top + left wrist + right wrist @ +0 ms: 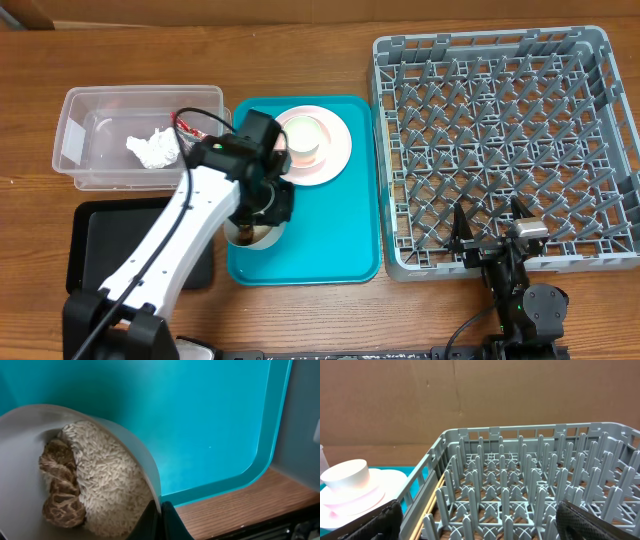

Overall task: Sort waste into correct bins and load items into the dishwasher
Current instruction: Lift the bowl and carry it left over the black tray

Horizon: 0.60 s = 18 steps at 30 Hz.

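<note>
Wood-grain table (330,320), from above: the left gripper (265,203) is clamped on the rim of a white bowl (250,233) at the lower left of the teal tray (340,220), beside the shallow black tray (100,240). Left-wrist view: the smooth curved wall cradles pale rice (105,475) and knobbly brown scraps (60,490); gripped by one edge, a tilt could spill them. Right-wrist view: the right gripper (487,525), fingers apart, faces the grey pegged rack (520,475).

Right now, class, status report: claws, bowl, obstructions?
Left claw shut on bowl rim, at teal tray corner. Brown scraps and rice inside. Right claw open, empty, by grey rack. No obstruction seen.
</note>
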Motion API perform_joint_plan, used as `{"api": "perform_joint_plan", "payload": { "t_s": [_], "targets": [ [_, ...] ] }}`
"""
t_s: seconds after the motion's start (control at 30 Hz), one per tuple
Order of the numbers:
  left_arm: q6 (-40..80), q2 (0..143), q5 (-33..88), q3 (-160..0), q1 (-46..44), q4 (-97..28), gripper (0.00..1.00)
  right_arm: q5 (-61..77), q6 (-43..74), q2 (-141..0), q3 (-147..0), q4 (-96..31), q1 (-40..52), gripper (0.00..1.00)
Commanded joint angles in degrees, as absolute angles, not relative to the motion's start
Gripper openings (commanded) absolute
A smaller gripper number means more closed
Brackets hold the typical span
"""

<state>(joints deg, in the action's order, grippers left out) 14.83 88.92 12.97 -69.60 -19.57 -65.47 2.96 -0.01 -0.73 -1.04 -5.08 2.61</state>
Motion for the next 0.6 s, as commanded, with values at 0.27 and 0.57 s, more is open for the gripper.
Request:
{"api": "perform_joint_plan", "payload": {
  "t_s": [0.27,0.57],
  "targets": [
    [16.0,77.5,2.9,-71.1,-11.5,-67.8,0.04,2.6,0.2,-0.2,-0.4,-4.6,2.2,1.0],
    [18.4,76.4,-2.3,-69.3,-5.4,-67.8,0.04,2.6,0.2,-0.2,-0.4,-4.7,2.2,1.0]
  ]
}}
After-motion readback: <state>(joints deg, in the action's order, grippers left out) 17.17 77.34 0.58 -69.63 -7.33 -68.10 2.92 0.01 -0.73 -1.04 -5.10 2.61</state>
